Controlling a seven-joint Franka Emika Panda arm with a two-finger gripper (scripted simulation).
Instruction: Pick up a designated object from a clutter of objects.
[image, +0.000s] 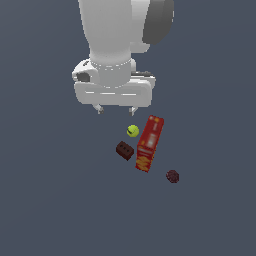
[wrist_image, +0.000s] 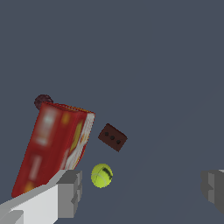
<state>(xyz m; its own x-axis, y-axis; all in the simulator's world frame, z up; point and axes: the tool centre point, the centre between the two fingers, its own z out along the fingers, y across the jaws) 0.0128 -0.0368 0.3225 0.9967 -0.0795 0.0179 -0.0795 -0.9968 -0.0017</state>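
Exterior view: white arm comes down from the top centre of the frame, its hand sits in the upper middle, two short fingertips pointing down and set well apart, nothing between them, so the hand is open and empty. Just below and slightly to the exterior view's right of the fingertips lies the tennis ball, yellow-green with a dark curved seam, on the flat dark grey-blue bench. Ball is clear of the hand, not touching it. Right beside the ball on the exterior view's right is the red cracker box, long, lying at a slant, its lower end toward frame centre-bottom. Ball is very close to the box's upper part; cannot tell if they touch. Dark brown block sits below-left of the ball, near the box's lower end, apart from the ball. Dark maroon bumpy ball is off to the lower right, apart from the box. Wrist view: two grey fingers at the lower left and lower right edges of the frame, wide gap between, confirms open. Tennis ball shows low in the frame, centre-left, just beside the lower-left finger, inside the gap but near that side. Red box fills the left, block is mid-frame above the ball, maroon ball peeks behind the box's far corner.
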